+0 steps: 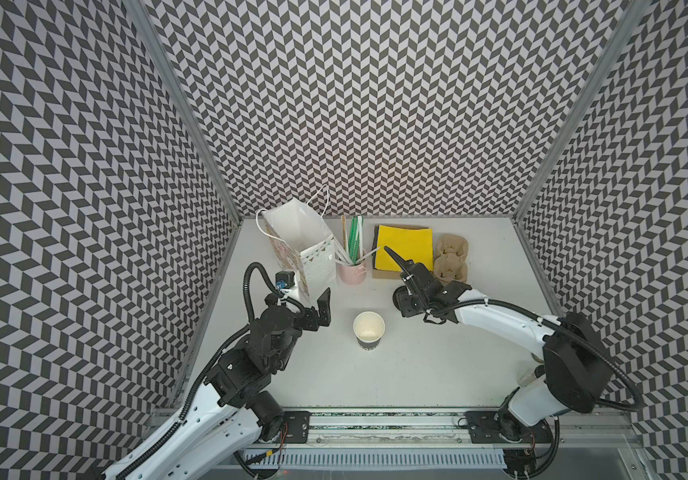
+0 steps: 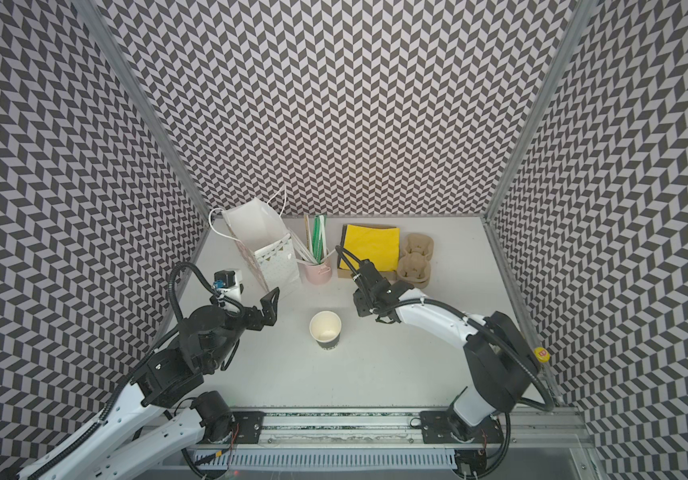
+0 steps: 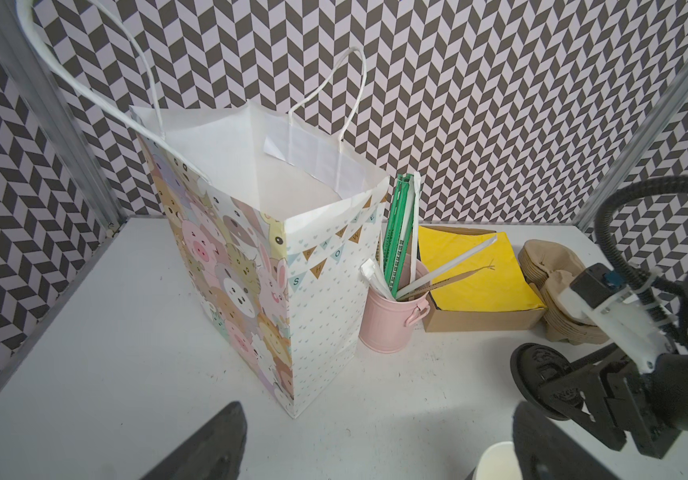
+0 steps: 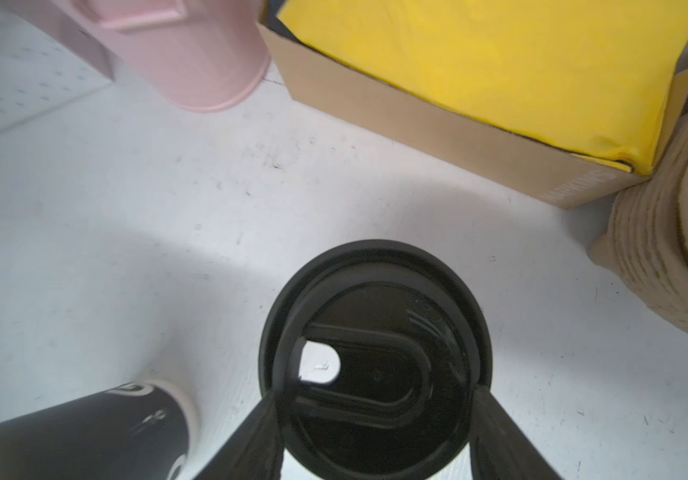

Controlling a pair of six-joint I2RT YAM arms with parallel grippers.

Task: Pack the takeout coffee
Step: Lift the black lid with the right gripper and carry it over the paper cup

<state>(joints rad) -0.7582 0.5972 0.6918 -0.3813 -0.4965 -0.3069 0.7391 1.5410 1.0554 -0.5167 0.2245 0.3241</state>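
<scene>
Only the right wrist view shows us the lid (image 4: 375,357) whole. The right gripper (image 4: 375,395) grips it, both fingers (image 4: 251,440) against its rim, and we cannot tell whether it rests on the counter (image 4: 126,249) or sits just above it. In both top views that arm hides nearly all of the lid. The top views alone let us look down into the cup (image 1: 369,332), which stands uncovered mid-counter between the arms, white inside, with the lid near it. The left gripper (image 3: 375,453) is spread wide and holds nothing, just beside the bag (image 3: 321,291), which stands open at the back left. Next to the bag the pink cup (image 3: 388,324) holds straws (image 3: 396,241), the box (image 3: 483,320) holds yellow napkins (image 3: 479,270), and carriers (image 3: 542,266) are stacked beside the box.
</scene>
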